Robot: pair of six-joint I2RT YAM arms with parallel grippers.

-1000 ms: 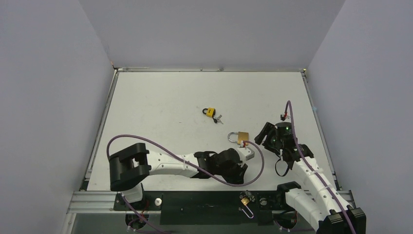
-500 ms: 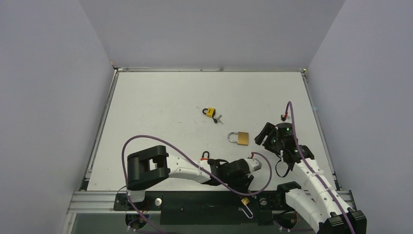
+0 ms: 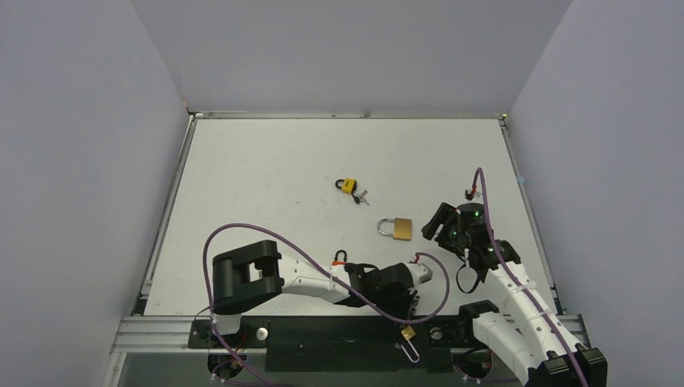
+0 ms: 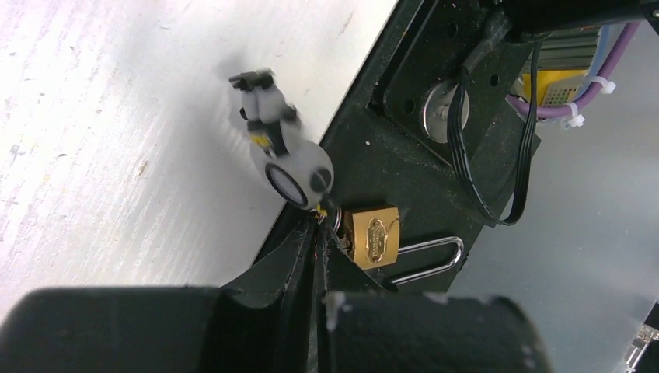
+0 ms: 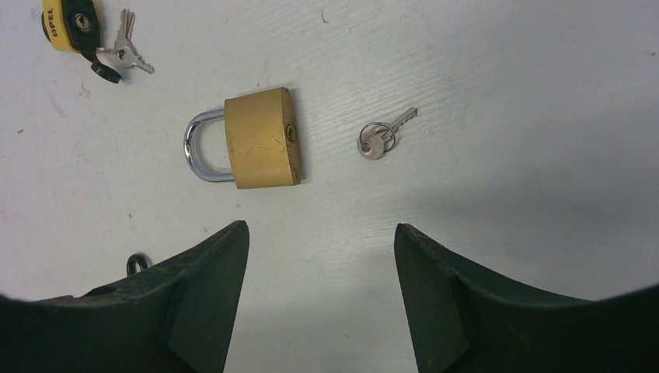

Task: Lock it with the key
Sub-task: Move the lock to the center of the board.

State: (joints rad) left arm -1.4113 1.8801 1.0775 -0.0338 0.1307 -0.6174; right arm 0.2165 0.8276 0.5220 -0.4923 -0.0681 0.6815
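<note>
My left gripper is shut at the table's front edge; in the top view it is low over the black base. Its tips pinch a key ring whose key is hidden. A blurred grey fob hangs from the ring. The tips touch a small brass padlock with a long open shackle, lying on the base. A larger brass padlock lies on the table with a loose key to its right. My right gripper is open just short of it.
A yellow padlock with keys lies farther back on the table, also in the top view. Black cables and a purple cable run over the base and arm. The table's front edge borders the black base.
My left gripper has pulled back from the larger padlock to the front edge and dropped to the small padlock on the base. The right arm has not moved.
</note>
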